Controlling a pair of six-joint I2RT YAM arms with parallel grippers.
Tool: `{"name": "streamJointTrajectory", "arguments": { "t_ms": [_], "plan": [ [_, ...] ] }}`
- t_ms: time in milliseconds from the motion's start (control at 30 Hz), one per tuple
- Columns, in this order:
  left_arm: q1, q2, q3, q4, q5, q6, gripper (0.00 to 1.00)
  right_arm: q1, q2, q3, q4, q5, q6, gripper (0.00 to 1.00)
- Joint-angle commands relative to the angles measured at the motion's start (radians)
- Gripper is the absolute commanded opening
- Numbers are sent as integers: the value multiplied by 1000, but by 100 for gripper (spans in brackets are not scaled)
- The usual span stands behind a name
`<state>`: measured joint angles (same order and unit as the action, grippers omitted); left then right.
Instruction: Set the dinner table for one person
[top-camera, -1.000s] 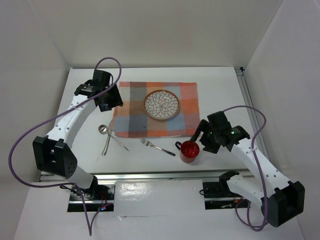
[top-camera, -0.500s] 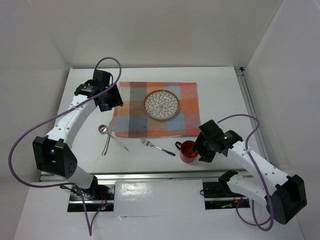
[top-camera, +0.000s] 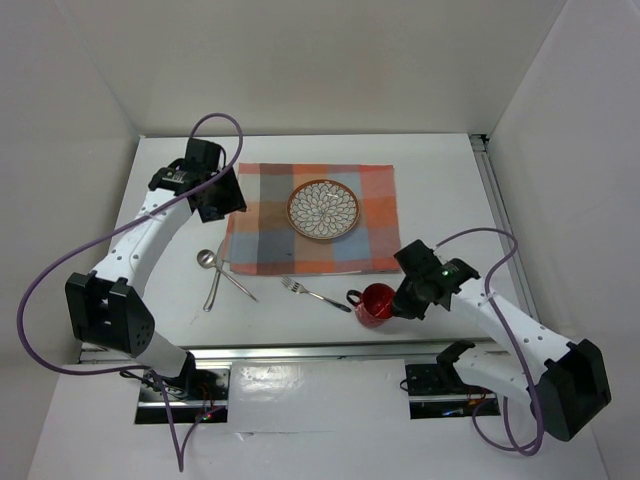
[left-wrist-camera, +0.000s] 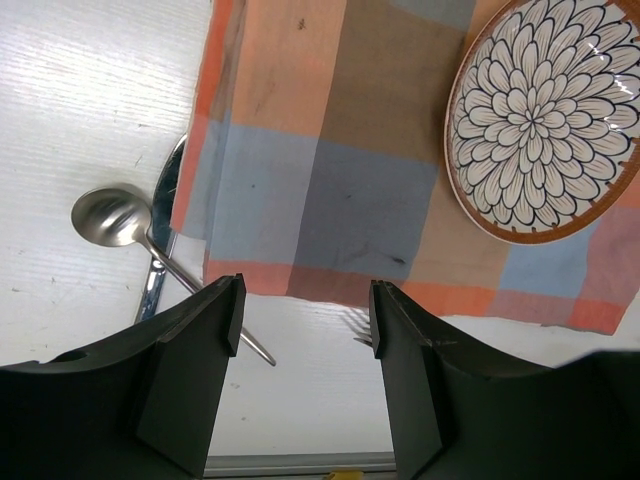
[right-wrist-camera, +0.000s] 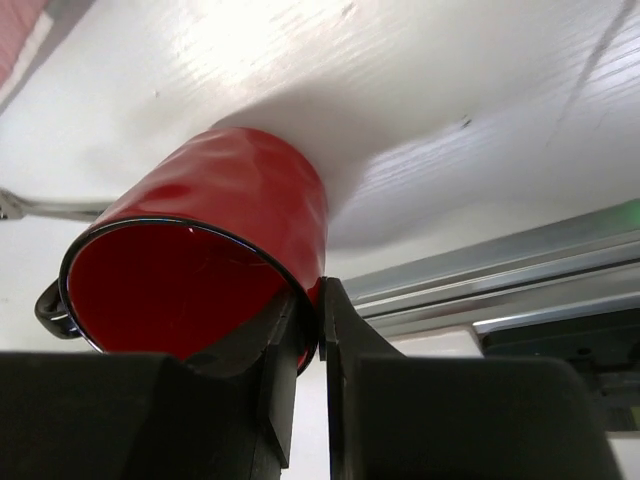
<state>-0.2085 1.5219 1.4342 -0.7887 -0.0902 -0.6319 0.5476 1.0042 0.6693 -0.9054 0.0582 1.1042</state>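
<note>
Nearest us, an aluminium rail (top-camera: 300, 350) edges the white dinner table (top-camera: 440, 190), which carries everything here. Just behind the rail, the right gripper (right-wrist-camera: 308, 312) pinches the rim of a red mug (top-camera: 377, 303), one finger inside and one outside. A fork (top-camera: 315, 294) lies just left of the mug. Further left, a spoon (top-camera: 207, 259) crosses a second utensil (top-camera: 212, 292). Beyond them, a checked placemat (top-camera: 270, 215) bears a patterned plate (top-camera: 323, 209). The left gripper (left-wrist-camera: 305, 300) hangs above the placemat's left edge, fingers spread. White walls (top-camera: 300, 70) enclose the table.
</note>
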Motion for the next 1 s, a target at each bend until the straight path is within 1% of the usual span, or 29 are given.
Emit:
{"name": "streamJointTrajectory", "arguments": {
  "t_ms": [0, 33, 100, 133, 167, 200, 233, 267, 300, 333, 400, 433, 467, 500, 533, 567, 600, 633, 667, 700, 733, 800, 967],
  "plan": [
    [-5, 11, 55, 16, 21, 11, 69, 5, -7, 81, -42, 115, 25, 0],
    [-5, 11, 55, 16, 21, 11, 69, 5, -7, 107, -82, 133, 25, 0],
    [-14, 11, 46, 16, 30, 11, 69, 5, -18, 196, -92, 175, -20, 0],
    [-14, 11, 46, 16, 30, 11, 69, 5, -9, 235, -104, 228, -38, 0],
    [-14, 11, 46, 26, 30, 11, 69, 5, 5, 318, -104, 258, -64, 0],
    [-14, 11, 36, 26, 30, 11, 69, 5, 26, 363, -104, 284, -131, 0],
    [-14, 11, 35, 26, 21, 11, 69, -12, 99, 412, -66, 329, -180, 0],
    [-14, 11, 35, 26, 21, 11, 69, -29, 149, 461, -41, 342, -240, 0],
    [-14, 11, 35, 26, 21, 11, 69, -50, 202, 561, -14, 342, -376, 0],
    [-14, 11, 35, 26, 21, 11, 69, -93, 309, 611, 15, 342, -448, 0],
    [-14, 1, 25, 26, 21, 11, 69, -135, 391, 715, 168, 318, -606, 0],
    [-14, 1, 25, 17, 21, 11, 69, -165, 427, 745, 225, 290, -730, 0],
    [-14, 1, 14, 17, 30, 11, 69, -242, 492, 772, 276, 199, -771, 0],
    [-14, -11, 14, 17, 30, 11, 69, -285, 529, 806, 345, 131, -806, 0],
    [-14, -20, 3, 17, 30, 11, 69, -322, 571, 896, 358, 82, -820, 0],
    [-14, -20, -14, 8, 30, 11, 69, -375, 658, 941, 368, 5, -833, 0],
    [-14, -31, -24, 8, 30, 2, 69, -391, 704, 990, 369, -20, -833, 0],
    [-14, -41, -44, 8, 30, 1, 69, -391, 747, 1080, 369, -20, -843, 0],
    [-14, -42, -57, 8, 30, -9, 69, -403, 789, 1119, 369, -37, -843, 0],
    [-14, -42, -67, 17, 30, -9, 69, -403, 863, 1157, 369, -37, -843, 0],
    [-14, -51, -76, 17, 30, -9, 69, -403, 896, 1215, 378, -37, -843, 0],
    [-23, -51, -107, 17, 30, -22, 69, -413, 971, 1257, 378, -37, -843, 0],
    [-32, -75, -211, 37, 41, -72, 69, -413, 1074, 1334, 396, -47, -834, 0]
  ]
}}
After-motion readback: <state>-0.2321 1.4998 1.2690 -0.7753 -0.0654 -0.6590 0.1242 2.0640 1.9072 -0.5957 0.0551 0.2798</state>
